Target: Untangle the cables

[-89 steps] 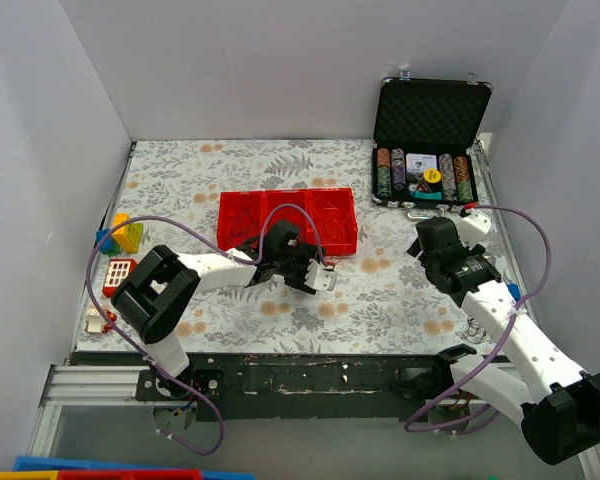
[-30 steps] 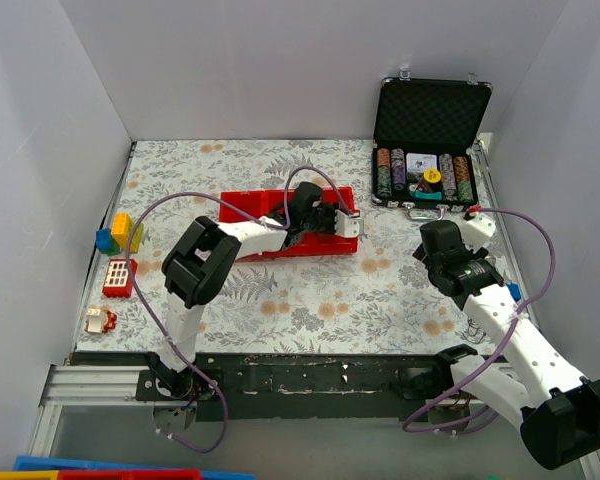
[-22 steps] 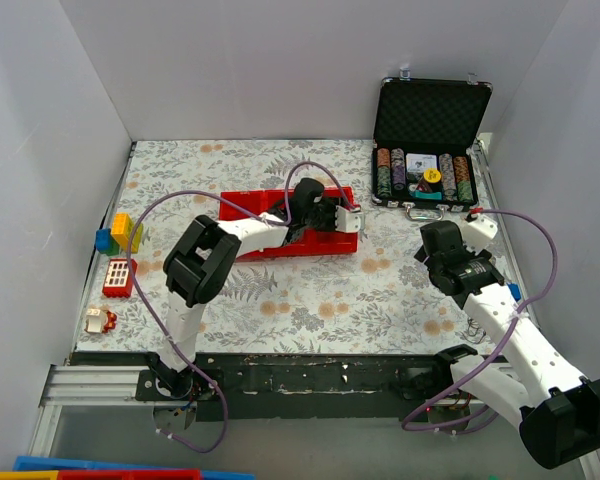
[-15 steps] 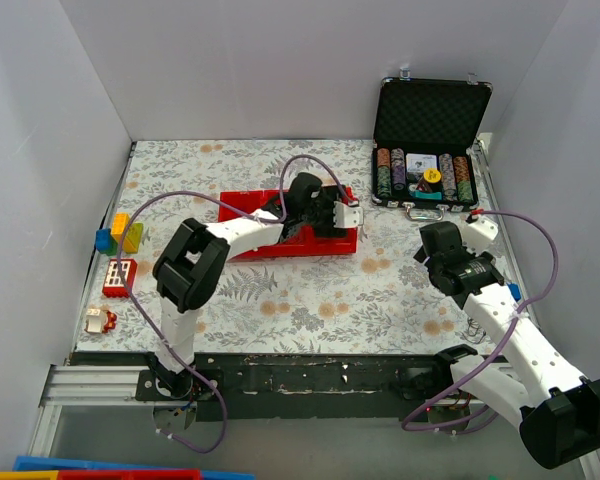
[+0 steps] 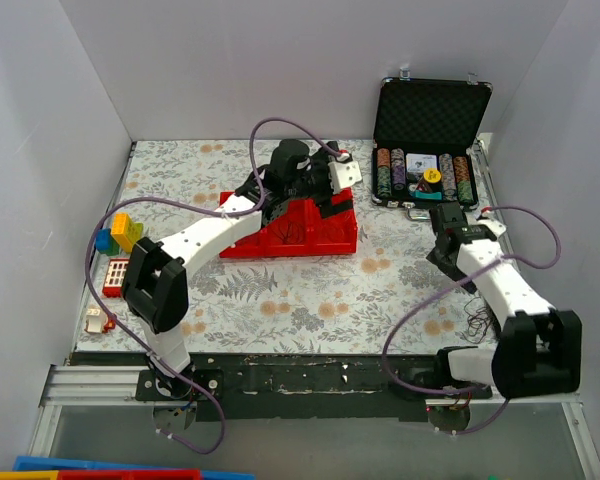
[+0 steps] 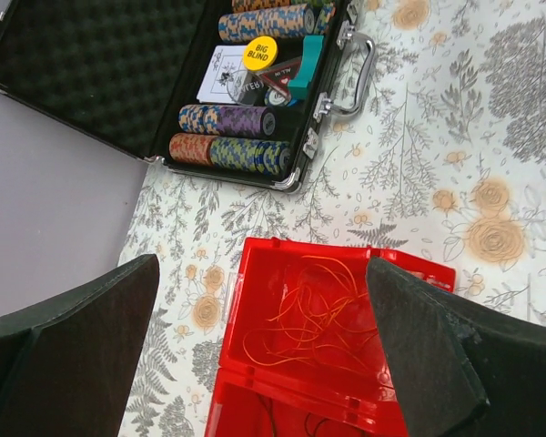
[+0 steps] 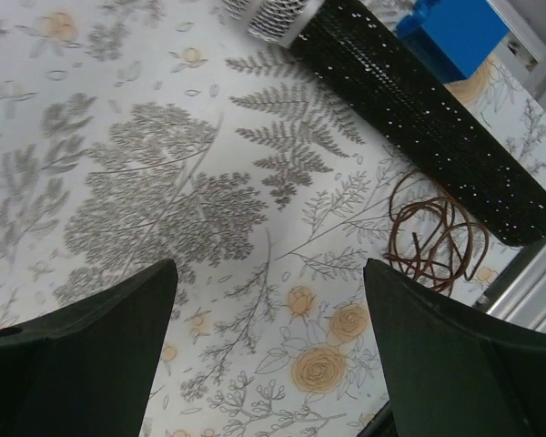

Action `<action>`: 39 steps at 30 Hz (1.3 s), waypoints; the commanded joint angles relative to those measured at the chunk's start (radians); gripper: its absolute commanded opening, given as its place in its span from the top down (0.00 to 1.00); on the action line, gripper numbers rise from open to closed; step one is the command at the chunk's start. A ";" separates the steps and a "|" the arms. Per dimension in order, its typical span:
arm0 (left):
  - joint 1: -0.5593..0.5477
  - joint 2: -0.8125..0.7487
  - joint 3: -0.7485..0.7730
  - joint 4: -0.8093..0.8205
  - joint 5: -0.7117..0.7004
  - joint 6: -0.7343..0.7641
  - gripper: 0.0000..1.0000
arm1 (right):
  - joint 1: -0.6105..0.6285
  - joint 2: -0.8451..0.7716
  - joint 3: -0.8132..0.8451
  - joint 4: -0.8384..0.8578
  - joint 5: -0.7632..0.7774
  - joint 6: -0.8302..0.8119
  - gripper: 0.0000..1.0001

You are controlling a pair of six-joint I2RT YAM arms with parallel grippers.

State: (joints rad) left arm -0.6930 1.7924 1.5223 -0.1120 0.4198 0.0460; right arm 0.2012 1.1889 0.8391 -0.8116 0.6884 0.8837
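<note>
Thin orange cables [image 6: 323, 314] lie in loose loops in one compartment of the red tray [image 6: 241, 300]. Dark strands [image 6: 278, 426] show in the neighbouring compartment. A small brown wire coil [image 7: 437, 232] lies on the table by a black microphone, and it also shows in the top view [image 5: 477, 320]. My left gripper [image 6: 262, 273] is open and empty, high above the tray; in the top view it [image 5: 338, 178] is over the tray's far edge [image 5: 242, 243]. My right gripper [image 7: 268, 273] is open and empty above bare tablecloth, left of the coil.
An open poker chip case [image 5: 430, 170] stands at the back right, close to the right gripper [image 5: 444, 222]. Toy bricks [image 5: 120, 232] and small red pieces [image 5: 117, 275] lie at the left edge. A blue part [image 7: 460, 32] sits by the right wall. White walls enclose the table.
My left arm has risen out of the tray and reached farther back. My right arm has folded back, its gripper now slightly farther from the poker case.
</note>
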 commanded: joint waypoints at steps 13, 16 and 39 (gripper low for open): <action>0.012 -0.180 -0.020 -0.133 0.033 -0.103 0.02 | -0.301 0.153 0.054 -0.156 -0.121 0.002 0.09; 0.010 -0.177 -0.021 -0.135 0.051 -0.107 0.02 | -0.324 0.172 0.042 -0.162 -0.141 -0.029 0.09; -0.008 -0.215 -0.073 -0.115 0.059 -0.051 0.02 | -0.322 0.209 -0.127 0.092 -0.512 -0.112 0.99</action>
State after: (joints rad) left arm -0.6949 1.6512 1.4612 -0.2352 0.4614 -0.0181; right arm -0.1249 1.4498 0.7601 -0.8268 0.3256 0.8021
